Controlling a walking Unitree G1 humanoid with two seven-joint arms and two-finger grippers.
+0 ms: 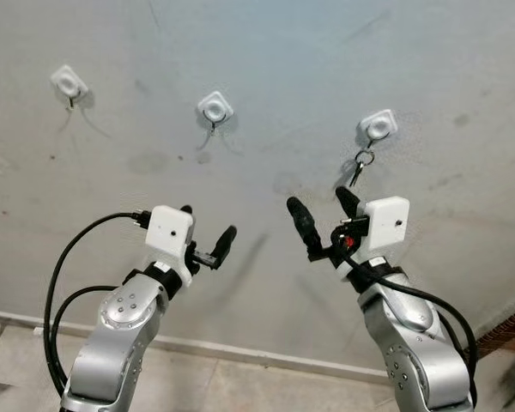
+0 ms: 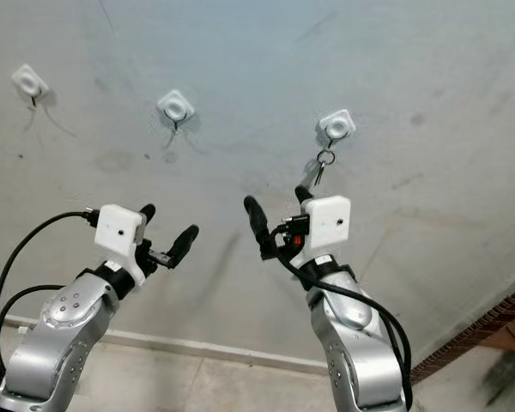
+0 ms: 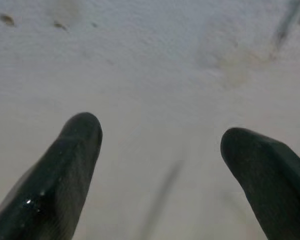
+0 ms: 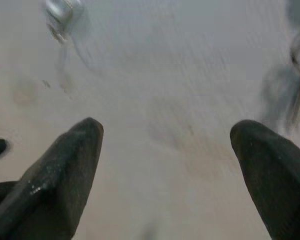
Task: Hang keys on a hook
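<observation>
Both arms raised toward the wall. Left gripper — fingers spread, holding nothing, well below the middle hook. Right gripper — fingers spread too, empty, just under the keys. Keys hang from the right hook, against the wall. Left hook bare.

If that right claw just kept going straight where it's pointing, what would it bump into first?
Probably the bare wall. The right gripper, fingers open, aims at plaster between the middle hook and the keys, though depth is hard to judge.
</observation>
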